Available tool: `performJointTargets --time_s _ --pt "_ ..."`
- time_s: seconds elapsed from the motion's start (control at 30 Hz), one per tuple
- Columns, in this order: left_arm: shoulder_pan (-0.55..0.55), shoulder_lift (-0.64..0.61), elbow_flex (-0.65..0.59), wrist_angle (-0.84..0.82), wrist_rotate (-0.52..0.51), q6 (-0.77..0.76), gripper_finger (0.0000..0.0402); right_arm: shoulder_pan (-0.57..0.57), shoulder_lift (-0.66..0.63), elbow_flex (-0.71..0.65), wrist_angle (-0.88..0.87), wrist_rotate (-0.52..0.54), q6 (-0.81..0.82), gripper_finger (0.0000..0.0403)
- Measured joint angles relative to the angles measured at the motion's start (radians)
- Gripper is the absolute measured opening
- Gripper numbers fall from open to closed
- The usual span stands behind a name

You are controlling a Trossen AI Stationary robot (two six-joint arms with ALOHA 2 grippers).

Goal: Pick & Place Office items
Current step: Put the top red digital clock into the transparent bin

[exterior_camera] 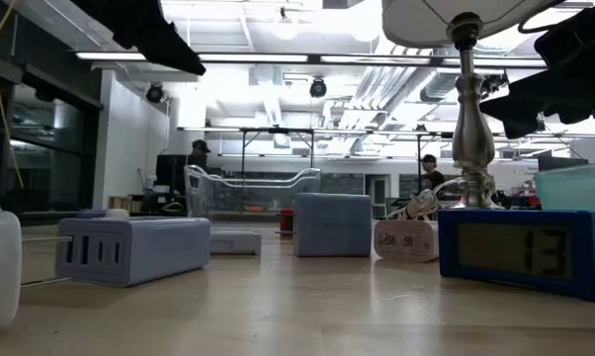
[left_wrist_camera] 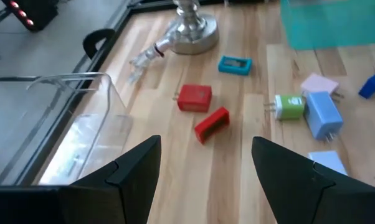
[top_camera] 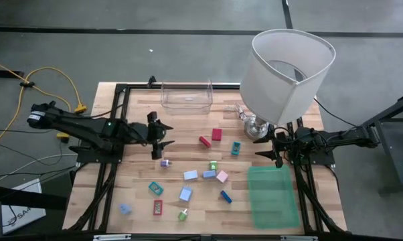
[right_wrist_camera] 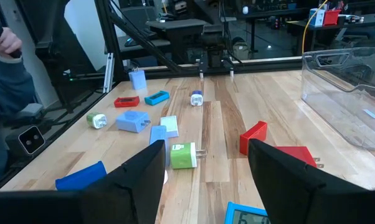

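Several small coloured office items lie scattered on the wooden table (top_camera: 188, 120). Among them are a red charger (top_camera: 217, 134) (left_wrist_camera: 194, 98), a red block (top_camera: 205, 141) (left_wrist_camera: 212, 123), a teal piece (top_camera: 236, 148) (left_wrist_camera: 235, 65), a green plug (top_camera: 213, 165) (right_wrist_camera: 182, 155), a pink piece (top_camera: 222, 177) and blue pieces (top_camera: 185, 194). My left gripper (top_camera: 158, 138) (left_wrist_camera: 206, 149) hovers open above the table's left part, left of the red items. My right gripper (top_camera: 276, 148) (right_wrist_camera: 206, 149) hovers open at the right, beside the lamp base (top_camera: 257, 126).
A clear plastic bin (top_camera: 186, 95) stands at the far edge. A green translucent bin (top_camera: 273, 194) sits at the near right. A big white lamp (top_camera: 288, 70) rises at the far right. A person's sleeve (right_wrist_camera: 0, 62) shows beyond the table's left side.
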State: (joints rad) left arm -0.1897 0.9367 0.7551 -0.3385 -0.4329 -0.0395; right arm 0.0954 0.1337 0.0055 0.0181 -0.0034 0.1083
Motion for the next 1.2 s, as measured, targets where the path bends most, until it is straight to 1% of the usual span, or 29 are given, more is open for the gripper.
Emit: performJointTargets --time_s 0.07,0.2,0.33,0.53,0.63,0.83,0.93,1.1,1.2 --pt "-0.030 0.021 0.020 -0.024 -0.028 -0.027 0.0244 0.000 0.000 0.000 0.000 0.000 0.000 0.0215" --pt "-0.074 0.068 0.079 -0.129 -0.069 -0.115 0.0244 0.000 0.000 0.000 0.000 0.000 0.000 0.0215" --pt "-0.096 0.117 0.140 -0.212 -0.071 -0.214 0.0244 0.000 0.000 0.000 0.000 0.000 0.000 0.0215" --pt "-0.118 0.170 0.194 -0.304 -0.070 -0.327 0.0244 0.000 0.000 0.000 0.000 0.000 0.000 0.0215" --pt "-0.117 0.180 0.213 -0.333 -0.070 -0.334 0.0244 0.000 0.000 0.000 0.000 0.000 0.000 0.0215" --pt "-0.091 0.206 0.223 -0.333 -0.065 -0.312 0.0244 0.000 0.000 0.000 0.001 0.000 0.000 0.0215" --pt "-0.054 0.239 0.223 -0.294 -0.017 -0.231 0.0244 0.000 0.001 0.000 0.001 0.000 0.000 0.0215" --pt "0.051 0.309 0.223 -0.194 0.176 -0.054 0.0244 0.000 0.003 0.000 0.002 0.000 0.000 0.0215" --pt "0.126 0.353 0.223 -0.154 0.254 0.030 0.0244 0.000 0.006 0.000 0.002 0.000 0.000 0.0215"
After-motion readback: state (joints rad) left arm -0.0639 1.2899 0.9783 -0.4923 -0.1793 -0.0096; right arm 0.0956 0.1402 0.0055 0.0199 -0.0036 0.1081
